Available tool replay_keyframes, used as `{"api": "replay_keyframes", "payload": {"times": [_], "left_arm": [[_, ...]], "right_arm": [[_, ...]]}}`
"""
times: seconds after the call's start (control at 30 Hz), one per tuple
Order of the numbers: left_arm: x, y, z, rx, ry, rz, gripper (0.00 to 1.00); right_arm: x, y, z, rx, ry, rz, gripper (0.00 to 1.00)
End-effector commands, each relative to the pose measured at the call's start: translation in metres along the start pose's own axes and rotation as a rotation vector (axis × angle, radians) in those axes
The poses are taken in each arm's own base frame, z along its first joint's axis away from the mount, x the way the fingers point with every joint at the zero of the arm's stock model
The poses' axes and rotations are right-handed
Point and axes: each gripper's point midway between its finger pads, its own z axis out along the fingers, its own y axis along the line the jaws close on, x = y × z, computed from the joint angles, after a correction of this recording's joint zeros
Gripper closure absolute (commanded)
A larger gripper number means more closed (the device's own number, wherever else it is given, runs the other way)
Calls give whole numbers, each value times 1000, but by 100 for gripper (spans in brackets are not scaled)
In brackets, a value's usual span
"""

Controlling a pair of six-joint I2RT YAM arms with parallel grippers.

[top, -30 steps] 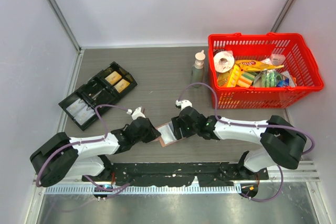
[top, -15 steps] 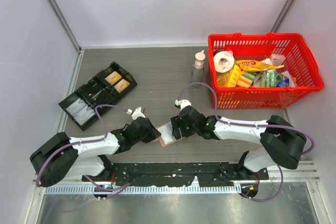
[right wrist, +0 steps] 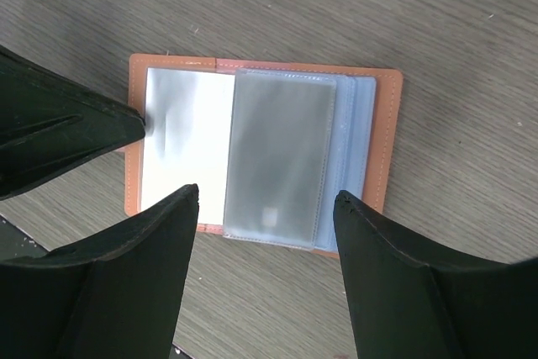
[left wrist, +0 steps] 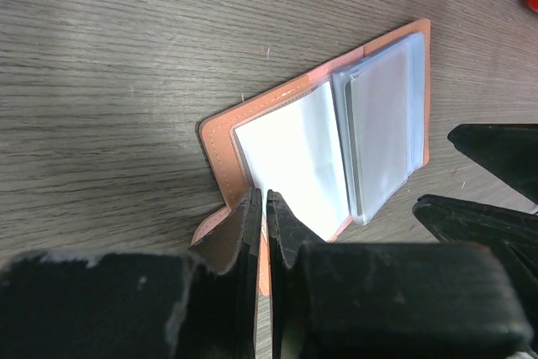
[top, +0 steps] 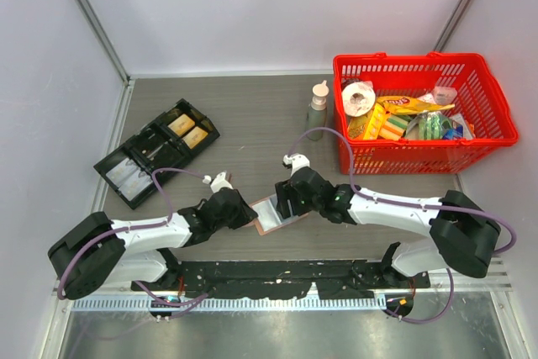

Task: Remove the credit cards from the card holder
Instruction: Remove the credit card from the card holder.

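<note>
With the open card holder (top: 270, 217) kept clamped by its cover edge in the left gripper (left wrist: 262, 199), the right gripper (right wrist: 267, 195), fingers spread wide, is now brought squarely over it, so the sleeved credit cards (right wrist: 277, 153) lie below and between those fingers, not yet extracted.

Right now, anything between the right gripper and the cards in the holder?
No loose object. The right gripper hangs open directly over the open card holder. The cards sit inside clear plastic sleeves, which cover them. The left gripper pinches one cover edge, off to the side.
</note>
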Motion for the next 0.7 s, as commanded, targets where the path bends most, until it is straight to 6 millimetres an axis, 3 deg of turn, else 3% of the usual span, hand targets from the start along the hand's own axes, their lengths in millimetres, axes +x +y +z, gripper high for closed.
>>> {"api": "replay_keyframes", "payload": {"times": [0.0, 0.37, 0.67], "left_arm": [[8, 16, 0, -55, 22, 21, 91], [8, 15, 0, -54, 22, 19, 91], [8, 12, 0, -49, 25, 19, 91]], "right_arm": [[-2, 10, 6, -46, -7, 17, 30], [22, 3, 16, -29, 63, 22, 30], [31, 13, 19, -85, 101, 35, 30]]}}
